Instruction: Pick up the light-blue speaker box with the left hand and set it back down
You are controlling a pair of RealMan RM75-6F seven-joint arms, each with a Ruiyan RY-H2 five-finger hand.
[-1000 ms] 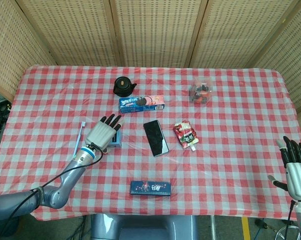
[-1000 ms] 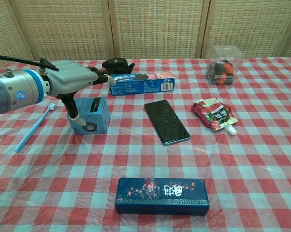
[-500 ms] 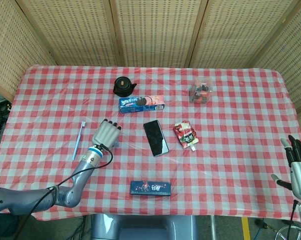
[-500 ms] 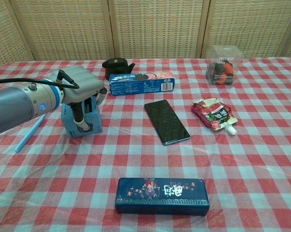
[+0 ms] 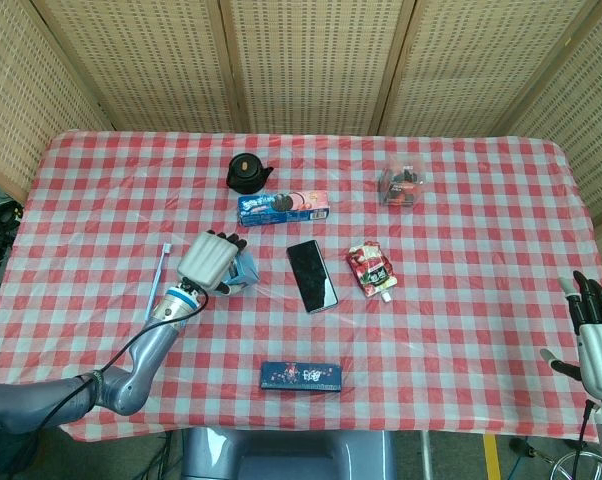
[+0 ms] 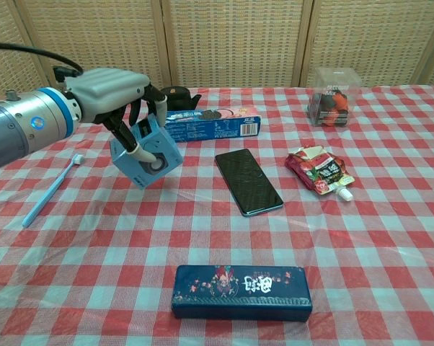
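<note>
On your checked table [image 6: 390, 238], a dark patterned case [image 6: 240, 292] lies near the front edge, with a black phone [image 6: 249, 181] at mid-table and a red pouch [image 6: 319, 171] just to its right. Toward the back edge you see a black teapot [image 5: 246, 172], a blue biscuit box [image 6: 212, 125] and a clear box [image 6: 331, 97] of dark items. A light-blue toothbrush [image 6: 51, 189] lies toward the left edge.

Can't really read anything; the clear box [image 6: 331, 96], far right of the left hand [image 6: 120, 90], has tiny blurry print.
</note>
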